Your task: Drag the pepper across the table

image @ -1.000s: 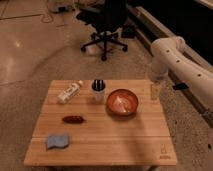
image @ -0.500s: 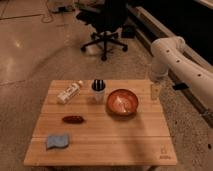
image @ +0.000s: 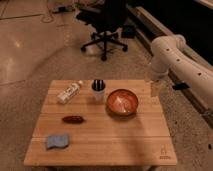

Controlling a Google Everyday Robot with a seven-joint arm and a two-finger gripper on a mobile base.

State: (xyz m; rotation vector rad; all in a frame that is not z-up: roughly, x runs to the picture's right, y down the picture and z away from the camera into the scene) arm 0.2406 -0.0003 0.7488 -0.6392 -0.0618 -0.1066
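A small dark logo point(image: 164, 151) is seen on the near corner of the wooden bench point(image: 110, 135), nearer than the gripper point(image: 156, 90). A blue-grey cloth point(image: 57, 141) is laid far to the gripper's left, close to the near edge. The dark red pepper point(image: 73, 119) is laid flat on the bench, well to the left of the gripper and nearer. An orange bowl point(image: 108, 102) is set just left of the gripper. A cup point(image: 98, 91) and a white bottle point(image: 69, 92) are placed further left. The gripper is held over the far right corner; whether it is spread or pressed together cannot be told. A black chair point(image: 107, 25) is seen behind.
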